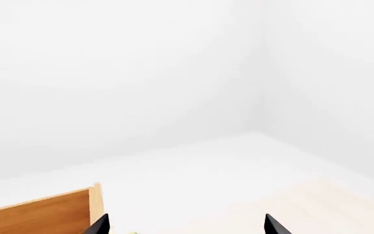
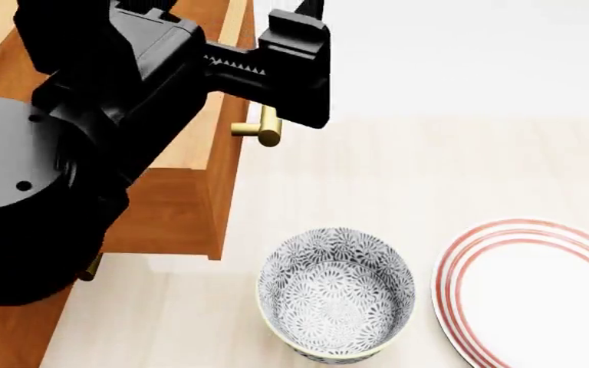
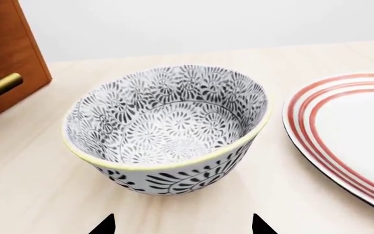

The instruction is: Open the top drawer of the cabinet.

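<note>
At far left in your head view, the cabinet [image 2: 8, 337] is orange-brown wood grain. Its top drawer [image 2: 187, 165], a shallow warm-brown box, sticks out toward the tabletop [image 2: 448, 169], w/ brass bar handle [image 2: 261, 129] on its front. Your left gripper [image 2: 274, 73] sits up above that drawer, fingers spread, gripping nothing. Next over: patterned bowl [image 3: 167, 126], then red-ringed plate [image 3: 349, 131]. Right gripper [image 3: 183, 226] fingers parted wide, empty.
</note>
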`<state>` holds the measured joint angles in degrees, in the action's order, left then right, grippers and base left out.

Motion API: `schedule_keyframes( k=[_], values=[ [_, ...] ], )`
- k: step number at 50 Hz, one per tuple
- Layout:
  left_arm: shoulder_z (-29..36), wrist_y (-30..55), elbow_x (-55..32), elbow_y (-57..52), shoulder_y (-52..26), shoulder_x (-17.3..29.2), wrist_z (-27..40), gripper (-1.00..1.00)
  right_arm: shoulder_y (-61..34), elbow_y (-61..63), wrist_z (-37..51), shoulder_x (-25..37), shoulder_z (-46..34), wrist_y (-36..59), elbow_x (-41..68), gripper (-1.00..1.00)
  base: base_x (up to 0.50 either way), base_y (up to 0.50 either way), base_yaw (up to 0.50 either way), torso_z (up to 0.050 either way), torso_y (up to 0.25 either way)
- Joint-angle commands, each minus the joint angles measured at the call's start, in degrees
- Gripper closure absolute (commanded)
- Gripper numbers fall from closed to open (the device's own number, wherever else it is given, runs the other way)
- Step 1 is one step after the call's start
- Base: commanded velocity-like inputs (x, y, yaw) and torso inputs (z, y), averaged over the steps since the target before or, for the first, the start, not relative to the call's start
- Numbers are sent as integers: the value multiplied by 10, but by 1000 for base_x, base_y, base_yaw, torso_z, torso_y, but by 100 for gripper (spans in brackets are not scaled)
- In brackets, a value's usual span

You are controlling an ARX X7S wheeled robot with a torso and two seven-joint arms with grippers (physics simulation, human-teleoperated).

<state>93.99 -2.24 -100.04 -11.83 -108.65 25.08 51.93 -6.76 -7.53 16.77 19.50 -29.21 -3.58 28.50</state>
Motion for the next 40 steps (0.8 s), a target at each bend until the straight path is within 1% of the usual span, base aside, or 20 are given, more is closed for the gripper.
schedule_keyframes(
  k=[1,6,7,8,10,12,13,14,16,17,20,22,25,35,40],
  values=[
    [12,-30,87,-96,23,50,51,-100,-1,-4,1,-1,0,-1,2,-100,0,0,0,0,0],
    [28,-30,144,-119,32,69,81,-100,-1,0,2,0,-1,2,4,-100,0,0,0,0,0],
    [32,-29,162,-125,32,73,87,-100,-1,1,3,0,-1,3,4,-100,0,0,0,0,0],
    [41,-21,195,-134,32,78,107,-100,-2,1,2,0,-1,4,4,-100,0,0,0,0,0],
    [50,-14,224,-141,32,83,123,-100,-1,3,3,1,-1,5,5,-100,0,0,0,0,0],
    [49,-14,225,-141,32,83,123,-100,-1,3,3,1,-1,5,5,-100,0,0,0,0,0],
    [60,-4,260,-150,32,91,141,-100,-2,-3,0,-1,-1,1,4,-100,0,0,0,0,0],
    [62,-1,267,-153,31,92,148,-100,-2,-4,0,-1,-2,1,4,-100,0,0,0,0,0],
    [75,14,315,-171,30,96,179,-100,-2,-2,1,0,-2,2,5,-100,0,0,0,0,0],
    [79,20,325,-175,30,97,187,-100,-2,-1,1,0,-2,3,5,-100,0,0,0,0,0],
    [92,14,351,-192,55,106,197,-100,-2,-1,1,0,-2,2,5,-100,0,0,0,0,0],
    [105,30,390,-200,61,110,230,-100,-2,-5,0,-1,-3,-1,4,-100,0,0,0,0,0],
    [115,15,426,-210,89,120,237,-100,-1,-2,1,0,-3,2,5,-100,0,0,0,0,0],
    [139,33,507,-209,125,141,290,-100,-1,0,2,1,-5,3,6,-100,0,0,0,0,0],
    [151,31,538,-202,151,151,302,-100,-3,-3,1,1,-5,2,6,-100,0,0,0,0,0]
  ],
)
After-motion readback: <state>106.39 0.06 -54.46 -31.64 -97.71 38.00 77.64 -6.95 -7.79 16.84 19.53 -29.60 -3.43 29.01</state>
